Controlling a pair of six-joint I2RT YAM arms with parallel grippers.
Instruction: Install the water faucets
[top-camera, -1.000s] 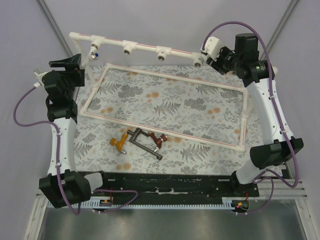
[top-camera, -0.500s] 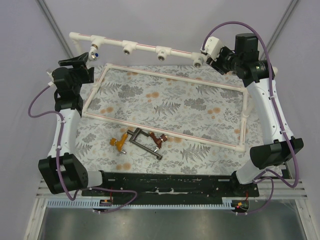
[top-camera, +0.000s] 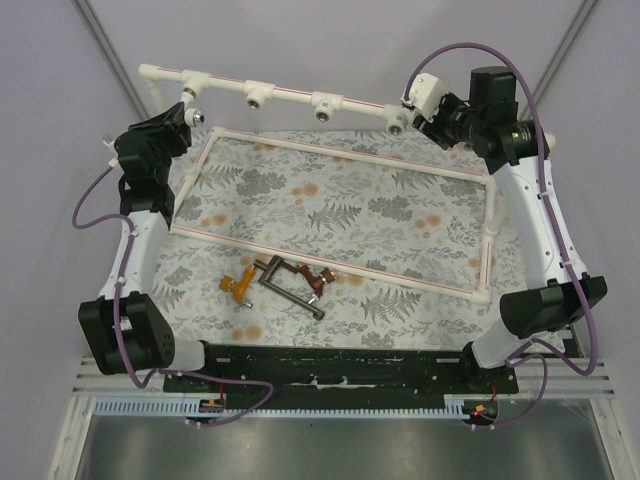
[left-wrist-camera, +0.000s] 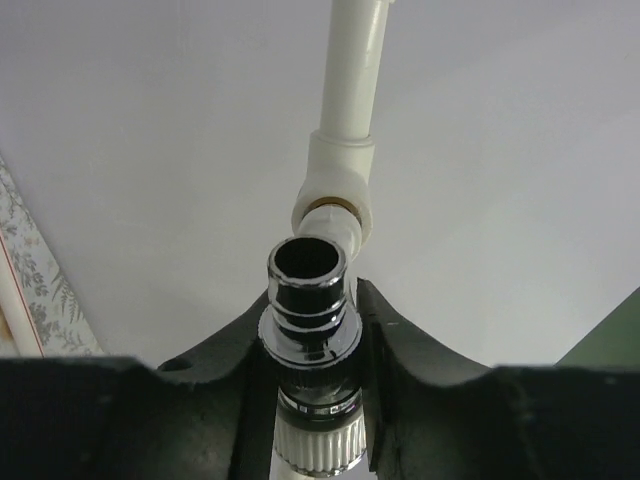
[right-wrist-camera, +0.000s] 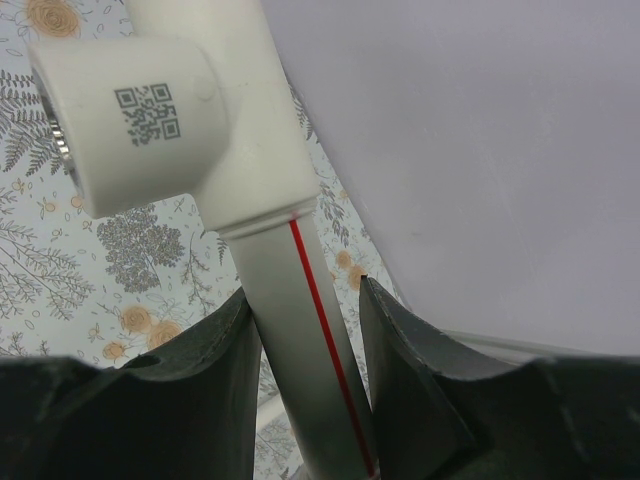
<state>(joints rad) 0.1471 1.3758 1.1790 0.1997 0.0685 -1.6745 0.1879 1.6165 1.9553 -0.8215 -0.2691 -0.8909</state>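
A white faucet (top-camera: 189, 112) sits in the leftmost tee of the white pipe rail (top-camera: 290, 93). My left gripper (top-camera: 172, 127) is shut on it. In the left wrist view both fingers press the chrome spout (left-wrist-camera: 308, 298), with the ribbed white body below and the left gripper (left-wrist-camera: 312, 300) round it. My right gripper (top-camera: 418, 112) is shut on the rail's right end, beside the last tee socket (right-wrist-camera: 150, 110); the pipe (right-wrist-camera: 300, 340) runs between the right gripper (right-wrist-camera: 305, 295) fingers. The orange-yellow faucet (top-camera: 238, 286), the dark grey one (top-camera: 288, 285) and the red-brown one (top-camera: 320, 283) lie on the cloth.
A rectangular frame of thin white pipe (top-camera: 330, 150) lies on the floral cloth. Open tee sockets (top-camera: 258, 98) (top-camera: 323, 108) (top-camera: 398, 122) face forward along the rail. A white upright pipe with an elbow (left-wrist-camera: 335, 190) stands behind the held faucet.
My left arm has swung in towards the rail's left end and its gripper has closed round the white faucet. The right arm and the loose faucets have not moved.
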